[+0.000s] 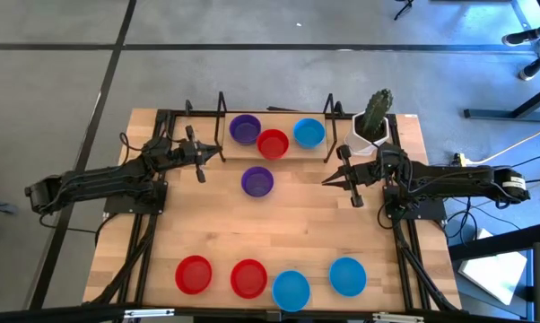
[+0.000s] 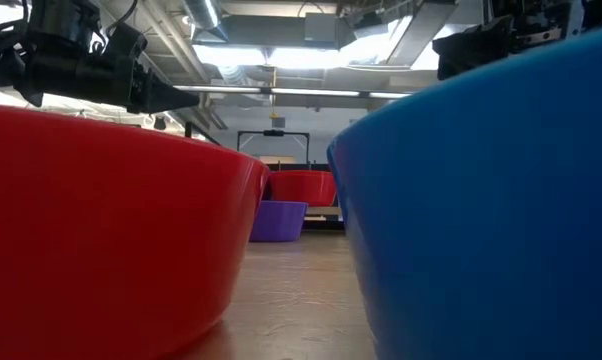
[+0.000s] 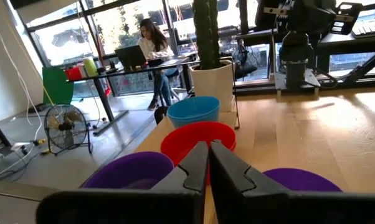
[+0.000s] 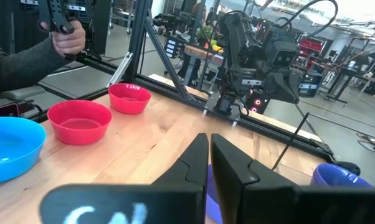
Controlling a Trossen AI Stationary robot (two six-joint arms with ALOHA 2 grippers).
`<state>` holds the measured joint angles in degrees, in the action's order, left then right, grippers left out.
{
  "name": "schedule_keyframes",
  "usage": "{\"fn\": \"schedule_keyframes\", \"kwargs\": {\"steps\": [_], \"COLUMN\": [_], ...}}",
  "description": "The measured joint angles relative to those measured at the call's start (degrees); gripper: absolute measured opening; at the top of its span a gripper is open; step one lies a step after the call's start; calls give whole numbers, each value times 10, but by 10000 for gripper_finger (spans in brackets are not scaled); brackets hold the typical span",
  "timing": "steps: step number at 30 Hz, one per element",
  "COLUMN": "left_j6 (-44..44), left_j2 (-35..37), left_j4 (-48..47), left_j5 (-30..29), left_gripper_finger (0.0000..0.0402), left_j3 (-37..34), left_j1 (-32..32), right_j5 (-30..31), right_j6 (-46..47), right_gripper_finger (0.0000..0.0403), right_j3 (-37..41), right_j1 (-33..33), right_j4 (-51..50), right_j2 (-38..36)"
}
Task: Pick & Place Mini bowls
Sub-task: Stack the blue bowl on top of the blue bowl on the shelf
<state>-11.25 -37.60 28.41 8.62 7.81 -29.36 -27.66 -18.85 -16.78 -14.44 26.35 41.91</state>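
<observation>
Three mini bowls stand in a row at the far side: purple [image 1: 245,128], red [image 1: 273,143] and light blue [image 1: 309,133]. A lone purple bowl [image 1: 257,181] sits mid-table. Along the near edge rest two red bowls [image 1: 194,274] [image 1: 248,278] and two blue ones [image 1: 291,290] [image 1: 347,275]. My left gripper [image 1: 220,154] hovers left of the far row, shut and empty; its wrist view shows the fingers [image 3: 200,163] closed before the red bowl [image 3: 197,138]. My right gripper [image 1: 326,182] hovers right of the lone purple bowl, shut and empty, fingers [image 4: 199,155] together.
A white pot with a green cactus [image 1: 374,126] stands at the far right corner, close behind the right gripper. Dark frame rails [image 1: 221,112] rise along the far edge. A person's hand [image 4: 69,37] holding a dark handle shows beyond the table. Bare wood [image 1: 279,229] lies between the rows.
</observation>
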Motion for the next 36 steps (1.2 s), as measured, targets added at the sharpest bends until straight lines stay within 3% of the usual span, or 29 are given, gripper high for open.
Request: {"fn": "schedule_keyframes", "kwargs": {"steps": [27, 36], "left_j6": [-19, -19], "left_j2": [0, 0], "left_j4": [-9, -13], "left_j5": [-1, -2], "left_gripper_finger": [7, 12], "left_j3": [0, 0], "left_j1": [0, 0], "right_j5": [44, 87], "right_j6": [-10, -8], "right_gripper_finger": [21, 21], "right_j3": [0, 0], "right_j1": [0, 0], "right_j4": [0, -3], "right_j2": [0, 0]}}
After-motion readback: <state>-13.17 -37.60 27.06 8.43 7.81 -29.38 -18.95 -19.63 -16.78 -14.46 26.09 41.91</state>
